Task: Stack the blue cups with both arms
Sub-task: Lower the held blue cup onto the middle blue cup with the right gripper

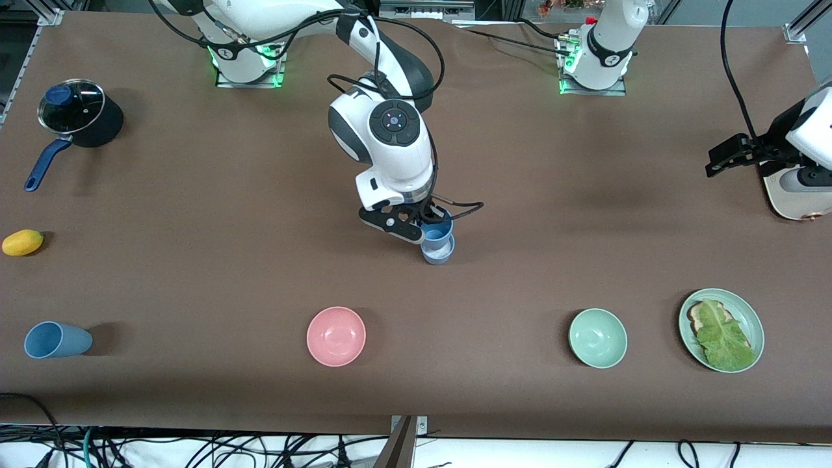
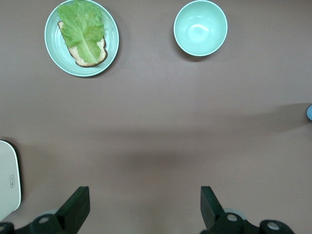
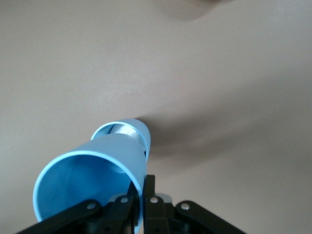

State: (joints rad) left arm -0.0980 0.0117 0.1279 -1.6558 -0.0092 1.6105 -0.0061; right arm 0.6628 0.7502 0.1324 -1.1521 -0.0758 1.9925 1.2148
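Matte light-blue tapered cup (image 1: 437, 234) clenched by its rim in right gripper (image 1: 429, 224) jaws, held over greyer blue cup (image 1: 437, 252) mid-table, mouth up for nesting. Left gripper (image 2: 144, 209) waiting, jaws released, over bare brown table (image 1: 585, 214).

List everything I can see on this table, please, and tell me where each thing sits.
Blue cups: three, light blue; one held directly over another at mid-table, one on its side at the right arm's end.
Bowls: two; pink and mint-green, nearer the front camera than the cup pair.
Plate: one, green, with bread and lettuce, beside the green bowl.
Pot: one, black, glass lid, blue handle, at the right arm's end.
Yellow fruit: one, between pot and lying cup.
White device: one, at the left arm's end.
Right hand: shut on the upper cup's rim.
Left hand: open, waiting over bare table.
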